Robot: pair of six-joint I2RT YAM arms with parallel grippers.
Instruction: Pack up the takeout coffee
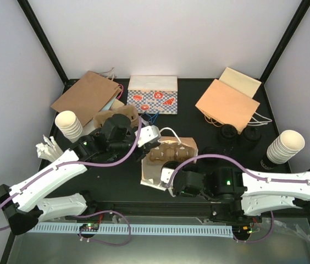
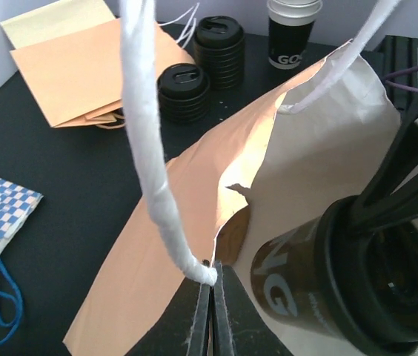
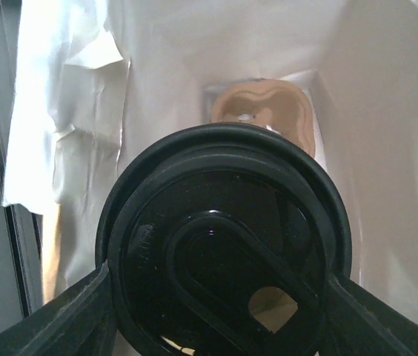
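The takeout coffee (image 3: 224, 245), a dark cup under a black lid, is clamped between the fingers of the right gripper (image 3: 220, 311) and is held at the open mouth of the paper bag (image 2: 164, 222), near the middle of the table (image 1: 191, 118). In the right wrist view the bag's white inside is seen down to its bottom, where a brown pulp carrier (image 3: 268, 111) is lodged; the cup's side is hidden there by its own lid. That side, with pale lettering, is shown in the left wrist view. The same view shows the left gripper (image 2: 210, 285), whose fingers are pressed together on the bag's white twisted handle (image 2: 150, 148). Farther off in that view, two stacks of black lids (image 2: 183, 93) and flat orange bags (image 2: 83, 74) are seen at the far right of the table. From above, both arms are seen meeting at the bag.
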